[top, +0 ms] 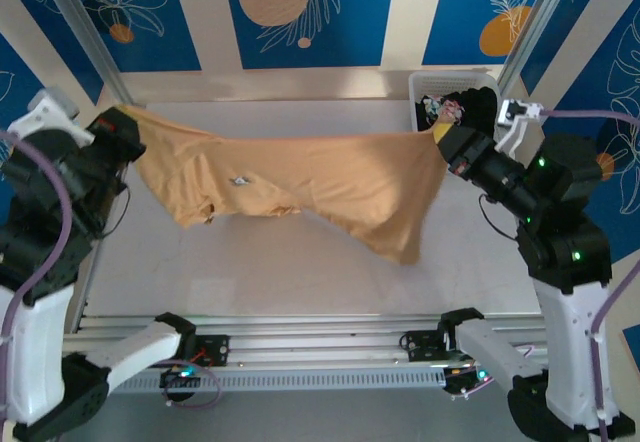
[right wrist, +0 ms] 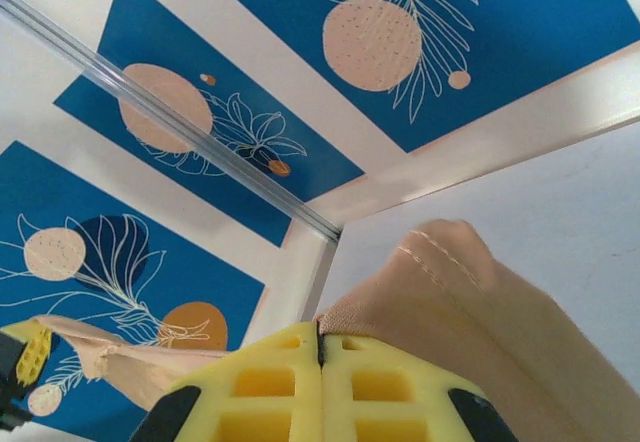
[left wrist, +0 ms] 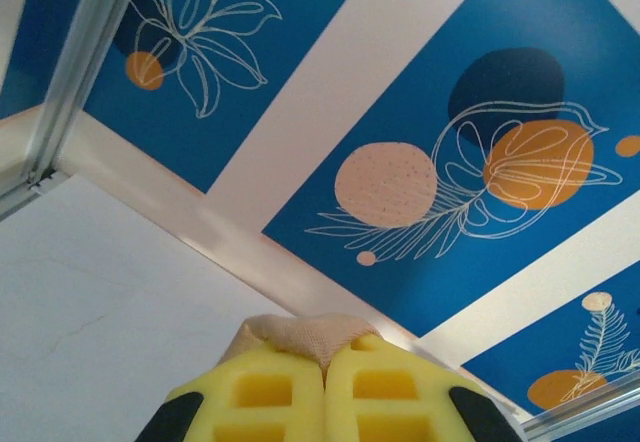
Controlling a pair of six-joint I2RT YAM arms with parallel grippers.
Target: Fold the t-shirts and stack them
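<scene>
We see the tan tee (top: 300, 177) stretched in the air between the two arms, above the bench (top: 250, 272). The left end effector (top: 128, 128) is clenched on one corner at the far left. In the left wrist view its yellow pads (left wrist: 265, 394) press together with a small fold of tan cloth between them. The right end effector (top: 444, 142) grasps the other end, just beside the basket (top: 424, 86). In the right wrist view its pads (right wrist: 385, 402) are closed on a stitched hem.

The lower edge of the tee sags, and one flap hangs lowest near the right side; we cannot tell if it touches the bench. Open bench surface lies between this edge and the rails (top: 320, 347) at the near side. The left post (top: 88, 37) stands near the left end effector, and the right post (top: 530, 32) rises behind the basket.

The black tee (top: 478, 108) lies in the basket, partly covered by the right arm, and its print is too small to read. On the tan tee we make out only a small pale mark.
</scene>
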